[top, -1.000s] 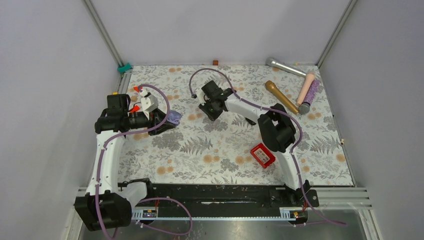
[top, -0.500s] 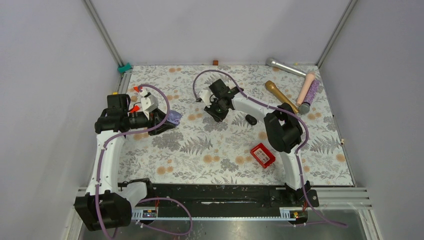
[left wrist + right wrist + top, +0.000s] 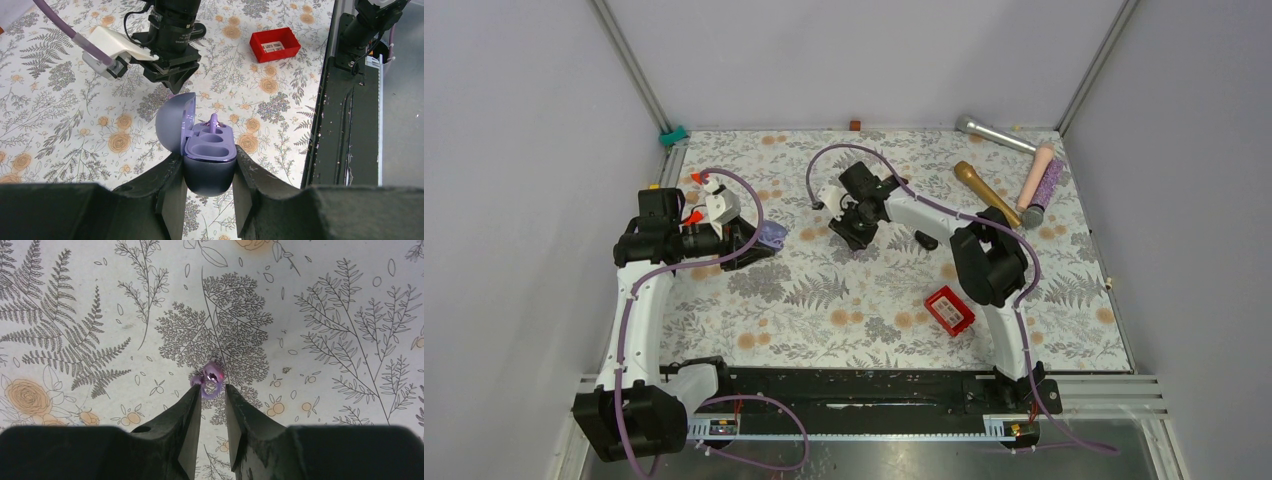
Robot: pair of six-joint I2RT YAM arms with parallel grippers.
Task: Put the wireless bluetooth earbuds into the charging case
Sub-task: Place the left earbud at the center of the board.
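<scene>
My left gripper (image 3: 209, 165) is shut on the lower half of a purple charging case (image 3: 210, 150), also seen from above (image 3: 772, 236). Its lid stands open to the left. One pale purple earbud (image 3: 214, 121) sits in the far slot with its stem up, and the nearer slots show empty. My right gripper (image 3: 212, 390) hovers low over the floral cloth just beyond the case (image 3: 856, 230). Its fingertips are open around a second pale purple earbud (image 3: 210, 379). The black earbuds are not visible.
A black oval case (image 3: 927, 240) lies right of the right gripper. A red bin (image 3: 949, 310) sits near the right arm's elbow. Microphones lie at the back right: silver (image 3: 994, 133), gold (image 3: 986, 193), pink (image 3: 1036, 175). A small brown block (image 3: 855, 124) rests at the back edge.
The right arm swung slightly right and then nearer, uncovering the black oval case. The left arm and its case have not moved.
</scene>
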